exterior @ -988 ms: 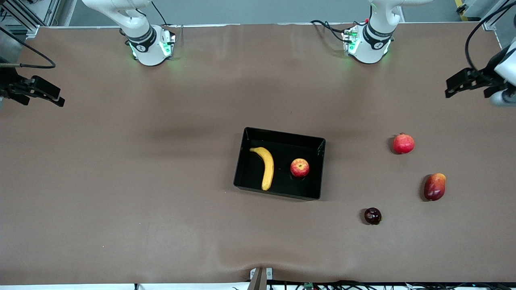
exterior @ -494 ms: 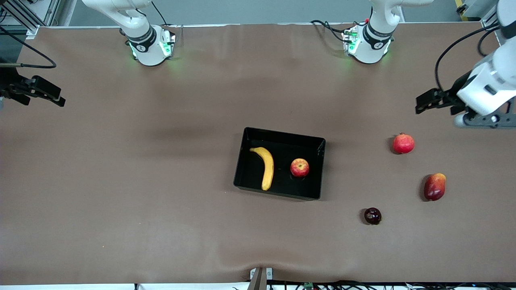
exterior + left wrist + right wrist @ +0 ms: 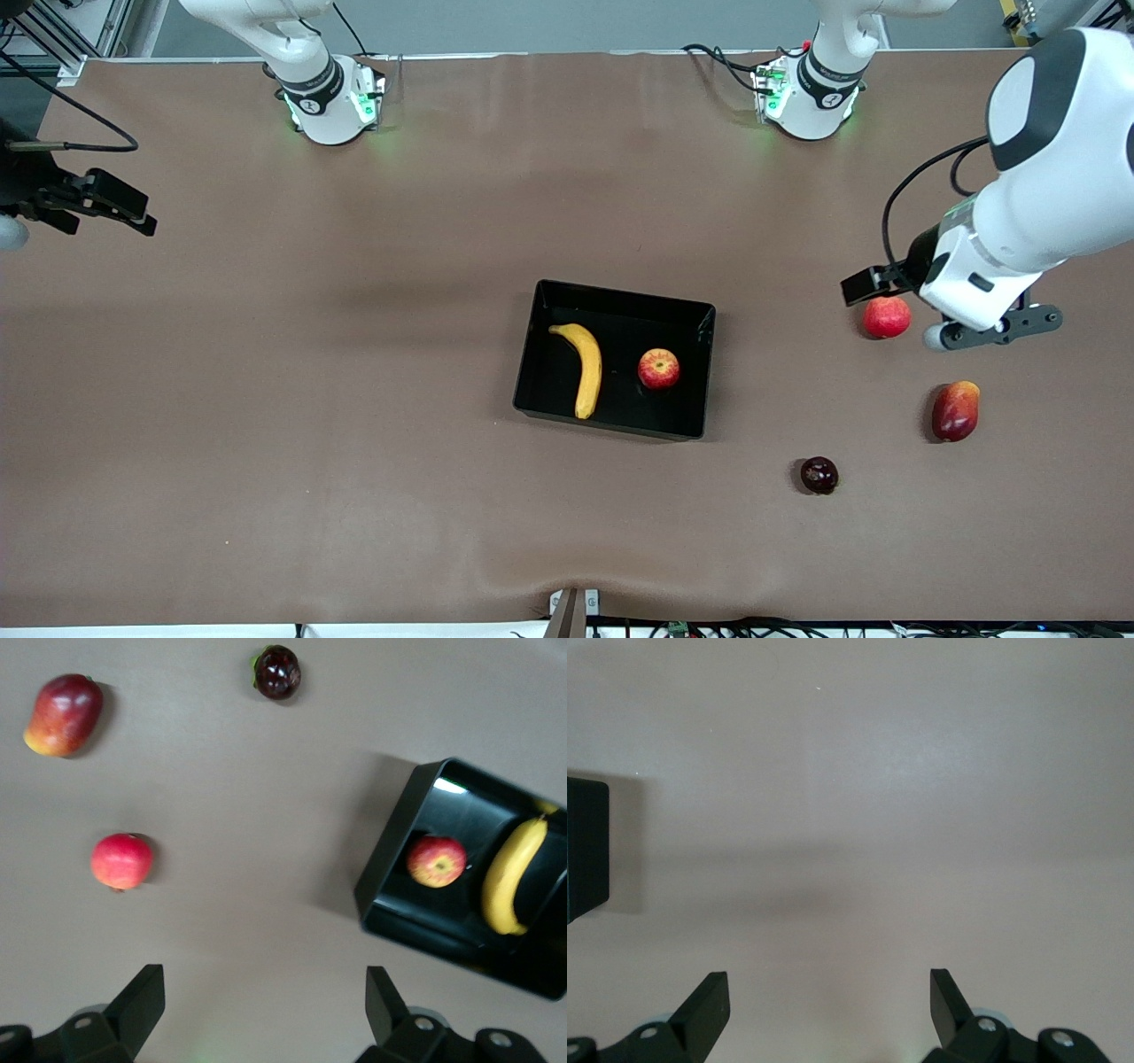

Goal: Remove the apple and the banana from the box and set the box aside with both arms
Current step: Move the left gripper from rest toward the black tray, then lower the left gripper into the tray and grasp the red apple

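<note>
Left gripper (image 3: 266, 1010) up in the air over the table's left-arm end, jaws spread wide, nothing between them; in the front view its black body (image 3: 873, 285) shows just above the pomegranate (image 3: 887, 316). Whether it hangs straight over that fruit or a little to one side is hard to judge from these angles.

Right gripper (image 3: 828, 1010) also spread wide and empty, over bare brown table (image 3: 266, 399) at the right-arm end, well apart from all the fruit. In the front view it sits at the frame's edge (image 3: 111, 206).

Black bin (image 3: 700, 319) near the table's middle, resting flat. Inside it: banana (image 3: 584, 367) lying lengthwise on the side toward the right arm's end, apple (image 3: 659, 369) beside it toward the left arm's end. The two are apart, not touching.

Loose on the table toward the left arm's end: the pomegranate, a red-yellow mango (image 3: 955, 410) nearer the front camera, and a small dark round fruit (image 3: 819, 475) nearer still, closest of the three to the bin.
</note>
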Robot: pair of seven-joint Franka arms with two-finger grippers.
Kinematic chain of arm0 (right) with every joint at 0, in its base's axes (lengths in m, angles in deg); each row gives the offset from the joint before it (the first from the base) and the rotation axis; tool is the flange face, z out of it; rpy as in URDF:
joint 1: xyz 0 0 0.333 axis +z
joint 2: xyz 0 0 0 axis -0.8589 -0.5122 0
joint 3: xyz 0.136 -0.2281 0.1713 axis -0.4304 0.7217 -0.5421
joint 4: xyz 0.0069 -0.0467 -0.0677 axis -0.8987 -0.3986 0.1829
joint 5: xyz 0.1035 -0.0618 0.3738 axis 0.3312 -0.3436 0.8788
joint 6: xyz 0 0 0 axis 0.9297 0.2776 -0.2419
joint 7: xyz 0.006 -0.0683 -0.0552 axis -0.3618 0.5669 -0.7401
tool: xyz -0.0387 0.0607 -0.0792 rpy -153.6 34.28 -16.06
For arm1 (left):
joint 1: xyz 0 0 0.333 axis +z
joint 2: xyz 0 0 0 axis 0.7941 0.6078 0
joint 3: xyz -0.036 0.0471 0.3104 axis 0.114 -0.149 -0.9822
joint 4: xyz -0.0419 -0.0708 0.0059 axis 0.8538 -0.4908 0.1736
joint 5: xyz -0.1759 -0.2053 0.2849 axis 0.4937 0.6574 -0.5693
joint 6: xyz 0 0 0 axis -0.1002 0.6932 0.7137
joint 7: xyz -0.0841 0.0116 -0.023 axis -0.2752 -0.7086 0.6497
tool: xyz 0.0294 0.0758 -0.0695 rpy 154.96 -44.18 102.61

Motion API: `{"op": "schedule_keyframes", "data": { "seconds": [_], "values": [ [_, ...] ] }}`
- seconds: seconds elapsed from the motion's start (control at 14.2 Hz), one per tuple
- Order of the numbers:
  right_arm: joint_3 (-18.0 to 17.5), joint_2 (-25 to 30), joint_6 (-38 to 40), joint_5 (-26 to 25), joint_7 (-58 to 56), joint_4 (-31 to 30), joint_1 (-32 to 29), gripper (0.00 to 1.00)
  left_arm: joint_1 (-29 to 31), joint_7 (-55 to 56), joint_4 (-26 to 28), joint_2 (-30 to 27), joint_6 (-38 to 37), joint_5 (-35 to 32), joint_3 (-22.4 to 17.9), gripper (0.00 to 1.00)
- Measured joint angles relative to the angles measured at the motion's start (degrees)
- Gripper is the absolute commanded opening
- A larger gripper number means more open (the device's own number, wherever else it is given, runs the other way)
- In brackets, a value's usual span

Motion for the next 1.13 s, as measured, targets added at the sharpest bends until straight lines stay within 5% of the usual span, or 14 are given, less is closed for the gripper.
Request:
{"op": "schedule_keyframes", "data": {
  "seconds": [1.13],
  "values": [
    [-0.04, -2.47, -0.55, 0.00, 0.51, -0.02, 6.01, 1.00, -12.03, 36.37, -4.12, 14.15, 12.95, 0.29, 0.01, 1.00]
  ]
}}
